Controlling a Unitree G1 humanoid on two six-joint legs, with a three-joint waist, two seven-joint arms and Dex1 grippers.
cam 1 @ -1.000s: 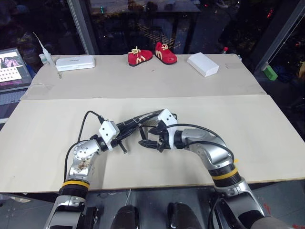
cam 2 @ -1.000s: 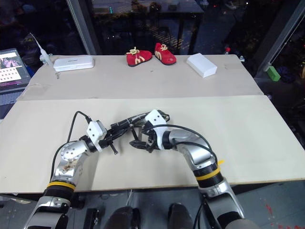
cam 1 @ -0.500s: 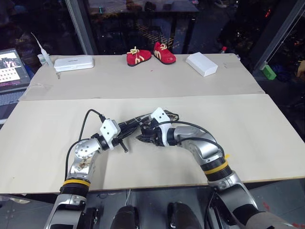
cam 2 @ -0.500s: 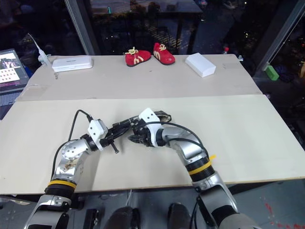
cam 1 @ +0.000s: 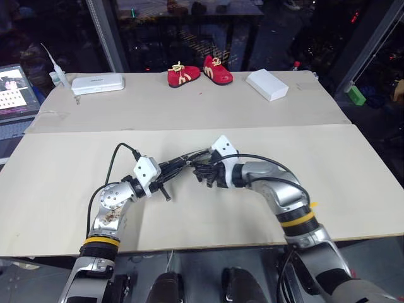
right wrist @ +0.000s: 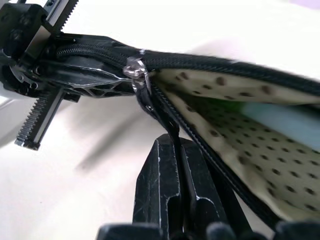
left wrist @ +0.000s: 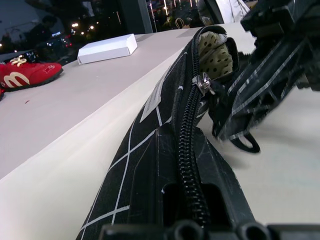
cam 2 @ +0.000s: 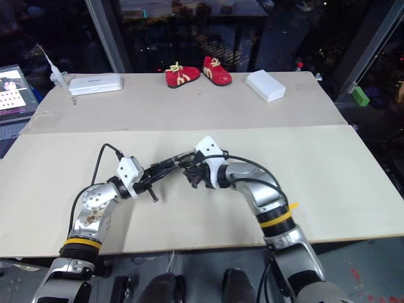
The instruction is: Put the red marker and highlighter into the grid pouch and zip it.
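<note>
The grid pouch (cam 1: 189, 161) is held roughly level above the table, zip side up. My left gripper (cam 1: 169, 172) is shut on its near end. The zip is closed from that end up to the slider (left wrist: 202, 82); past it the pouch gapes and shows a dotted cream lining (right wrist: 240, 135). My right gripper (right wrist: 172, 145) is shut on the black cord (right wrist: 159, 111) hanging from the slider. Inside the open part lies the highlighter (right wrist: 272, 116), green with a pale end. The red marker is hidden.
At the table's far edge sit a pair of small red shoes (cam 1: 200, 71), a white box (cam 1: 268, 84) and a flat white case (cam 1: 98, 83). A laptop (cam 1: 16, 88) lies far left. A green block (cam 1: 356, 95) is off the table, far right.
My right gripper has gone from open to shut on the zip cord and has shifted to the right along the pouch. The left arm and pouch end stay put.
</note>
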